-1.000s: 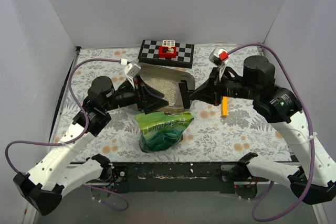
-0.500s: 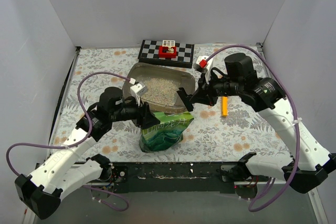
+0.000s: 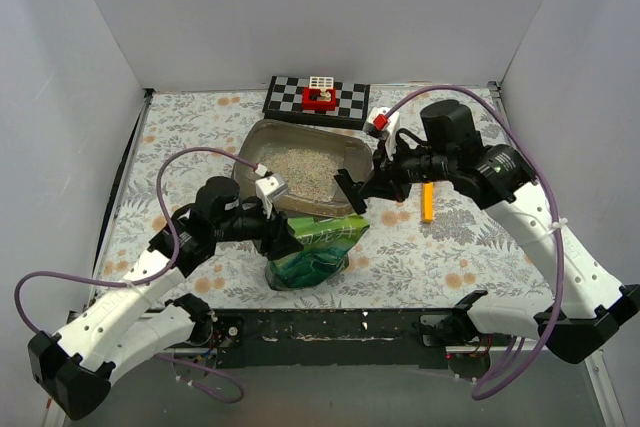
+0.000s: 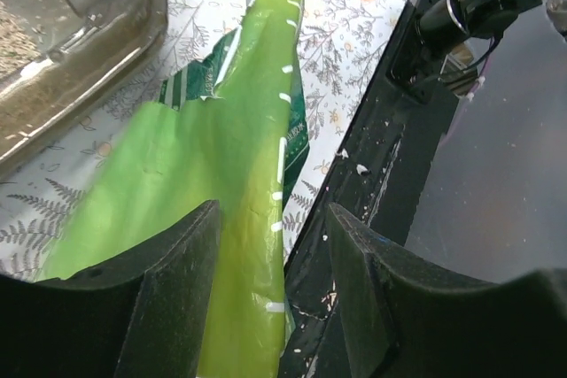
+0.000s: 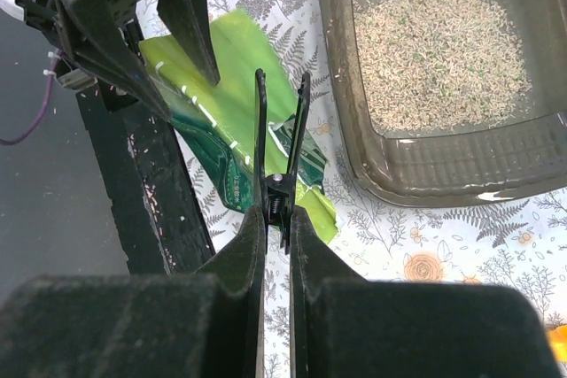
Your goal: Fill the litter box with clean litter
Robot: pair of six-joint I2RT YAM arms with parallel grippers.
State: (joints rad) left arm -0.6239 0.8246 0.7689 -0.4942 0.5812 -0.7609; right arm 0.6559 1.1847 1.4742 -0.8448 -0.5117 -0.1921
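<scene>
White walls [image 3: 300, 7] close in a table w/ a floral cloth [image 3: 170, 127]. L gripper [image 4: 273, 214]: jaws apart, straddling the top flap of the green bag [image 4: 221, 157]. The flap runs btwn the fingers, close to one, w/ a visible gap to the other, so not clamped. R gripper [image 5: 276, 219]: jaws together on the handles of a black spring clip [image 5: 278, 185]. Its two thin arms stick out fwd of the fingertips, ends spread, over the bag's edge; can't tell if they touch it. Ahead and to the right of the R jaws sits the litter box [image 5: 416, 170], apart from the clip; from the L jaws it's ahead-left, just past the bag. Inside, clean litter [image 5: 434, 50] covers most of the floor, bare plastic at the near end. Behind the R jaws, beside that arm, a yellow-orange bar [image 3: 428, 203] lies flat on the cloth. Well ahead of both grippers, beyond the box, is a checkered board [image 3: 345, 99].
</scene>
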